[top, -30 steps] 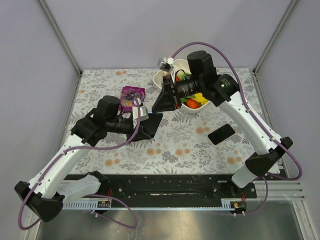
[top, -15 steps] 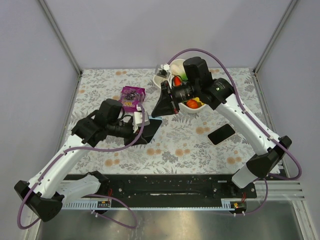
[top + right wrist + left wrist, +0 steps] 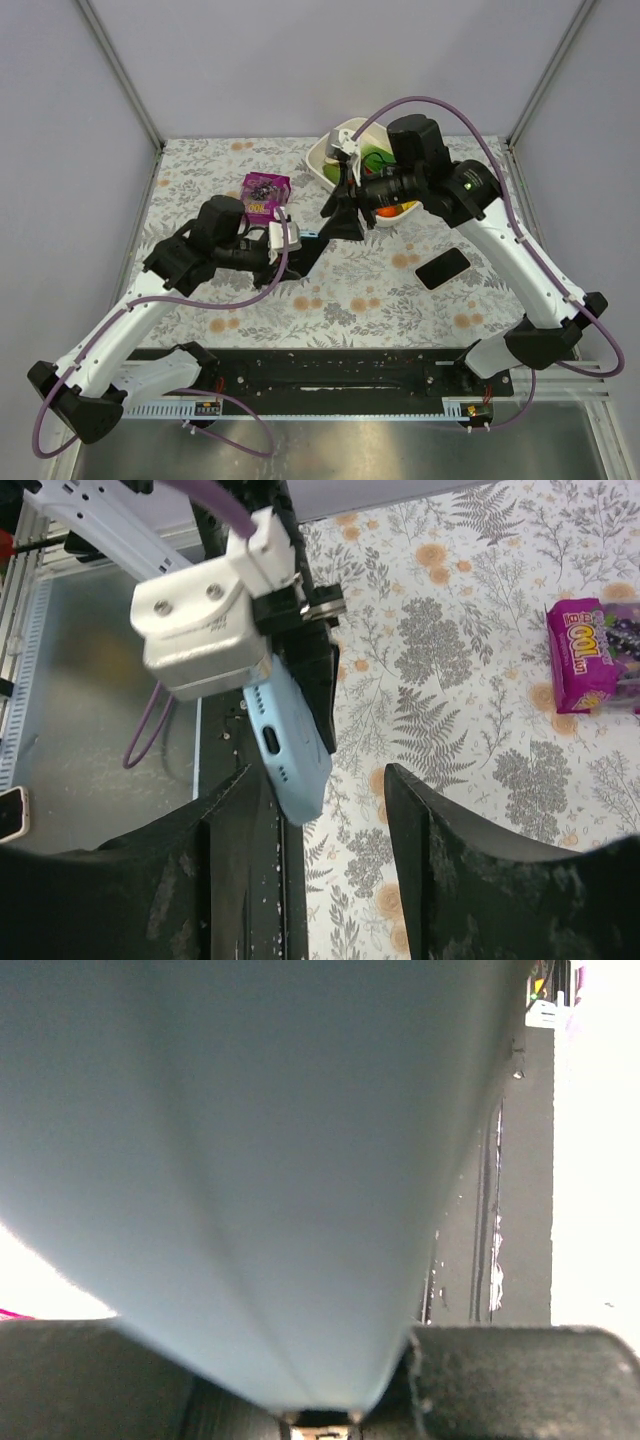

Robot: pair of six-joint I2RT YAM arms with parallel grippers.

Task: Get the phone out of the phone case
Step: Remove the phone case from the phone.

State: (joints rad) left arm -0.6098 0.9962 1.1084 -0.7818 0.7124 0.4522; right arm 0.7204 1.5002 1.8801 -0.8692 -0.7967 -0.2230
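My left gripper point(image 3: 290, 250) is shut on a light-blue phone case point(image 3: 308, 237) and holds it above the table's middle left. The case fills the left wrist view point(image 3: 250, 1160), clamped between the dark pads point(image 3: 520, 1380). In the right wrist view the case point(image 3: 290, 750) points its port end toward my right gripper point(image 3: 318, 775). That gripper is open, one finger on each side of the case end without touching it; from above it point(image 3: 337, 220) hovers just right of the case. A black phone point(image 3: 442, 268) lies flat on the table to the right.
A white bowl point(image 3: 333, 143) of fruit and vegetables stands at the back centre. A purple snack packet point(image 3: 265, 192) lies behind the left gripper and shows in the right wrist view point(image 3: 590, 655). A black rail point(image 3: 330, 370) runs along the near edge.
My right gripper has moved only a little right and down, staying just beside the case end. The left gripper still holds the case, shifted only slightly.
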